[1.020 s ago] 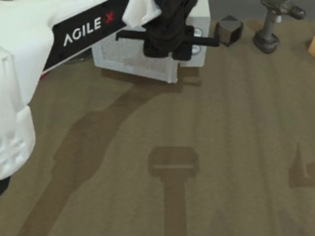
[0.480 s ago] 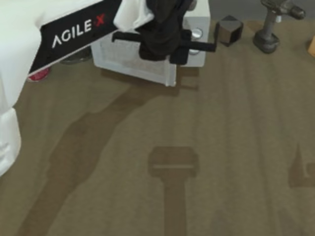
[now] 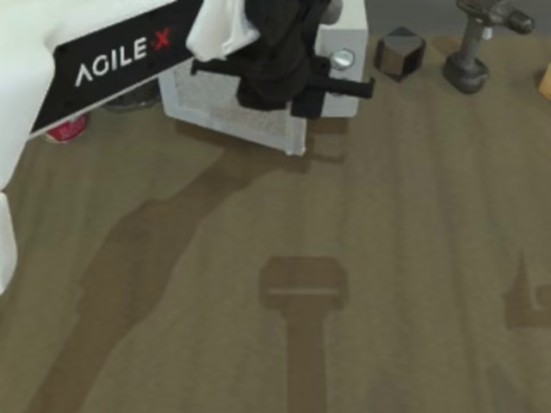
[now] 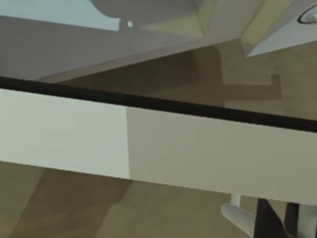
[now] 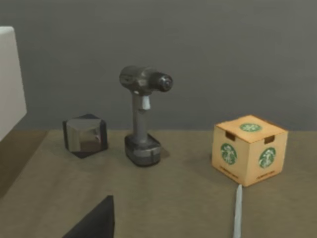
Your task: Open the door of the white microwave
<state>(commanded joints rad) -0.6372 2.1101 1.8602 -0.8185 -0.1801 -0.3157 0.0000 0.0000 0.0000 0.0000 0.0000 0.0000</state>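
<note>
The white microwave (image 3: pixel 346 36) stands at the back of the table, one silver knob (image 3: pixel 342 58) showing. Its door (image 3: pixel 258 122), white with a grey mesh window, stands ajar, its free right edge swung out from the body. My left gripper (image 3: pixel 303 101) hangs over that free edge. In the left wrist view the door's top edge (image 4: pixel 198 148) fills the middle, and the left gripper (image 4: pixel 281 223) is shut on the door's white handle (image 4: pixel 240 217). My right gripper (image 5: pixel 168 225) is open, off to the right and out of the top view.
Right of the microwave stand a dark metallic cube (image 3: pixel 399 53) and a grey power drill (image 3: pixel 472 43). An orange logo box (image 5: pixel 249 148) sits farther right. A red round object (image 3: pixel 65 129) lies left of the microwave, under my left arm.
The door's free edge has swung further out toward the table's front. My left arm and gripper have shifted to the left with it. The right arm has not moved.
</note>
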